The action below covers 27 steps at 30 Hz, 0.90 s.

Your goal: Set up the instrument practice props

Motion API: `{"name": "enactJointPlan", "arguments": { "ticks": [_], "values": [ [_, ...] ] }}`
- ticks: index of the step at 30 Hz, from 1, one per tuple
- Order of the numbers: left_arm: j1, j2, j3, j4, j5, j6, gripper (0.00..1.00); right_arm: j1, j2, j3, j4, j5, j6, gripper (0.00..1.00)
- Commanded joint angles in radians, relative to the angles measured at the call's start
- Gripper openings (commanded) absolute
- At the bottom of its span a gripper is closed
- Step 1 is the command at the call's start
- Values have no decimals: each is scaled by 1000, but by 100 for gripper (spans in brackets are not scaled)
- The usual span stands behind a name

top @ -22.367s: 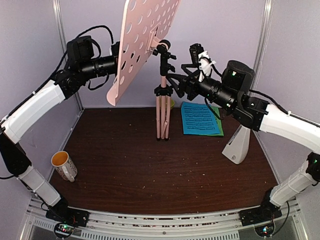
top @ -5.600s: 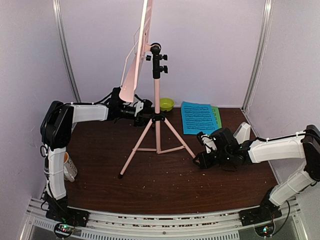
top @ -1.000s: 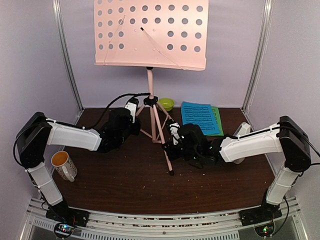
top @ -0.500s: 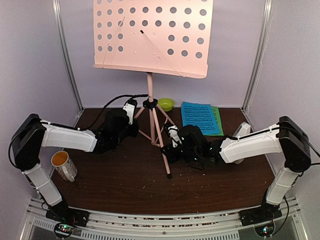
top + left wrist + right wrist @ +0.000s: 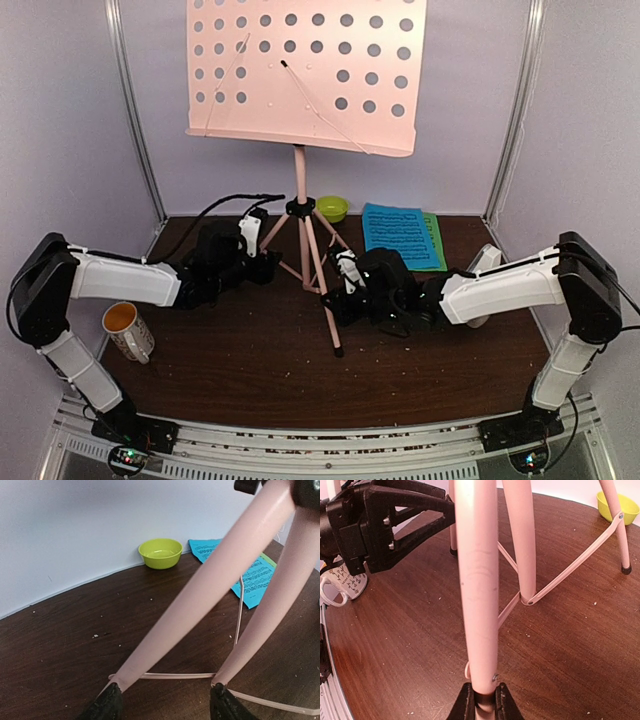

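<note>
In the top view, the music stand (image 5: 300,75) is seen upright on spread legs at the back of the worktop (image 5: 250,380), so that step is judged nearly done. The blue sheet (image 5: 398,235) and green sheet (image 5: 434,238) lie flat to its right, not yet placed on it. The metronome (image 5: 482,262) is half hidden behind the right arm.

In the left wrist view, the left tool (image 5: 165,692) is shown spread wide, with nothing between the jaws, which cannot be read from above.

In the right wrist view, the right tool (image 5: 482,700) is shown narrowed onto a leg and clamping it.
</note>
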Motion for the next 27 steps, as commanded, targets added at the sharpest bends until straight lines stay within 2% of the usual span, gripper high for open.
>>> {"name": "enactJointPlan", "arguments": {
  "ticks": [1,20,24,27],
  "values": [
    [34,-66,-36,9,111,17,63,0,0,36,-15,-49,-8,0],
    [170,-177,-179,97,468,90,59,-18,-52,0,-79,-106,-63,0],
    [231,-180,-161,55,570,156,60,-41,-70,-19,-92,-137,-80,0],
    [288,-115,-59,-64,691,248,58,-56,-72,-18,-100,-158,-90,0]
  ]
}}
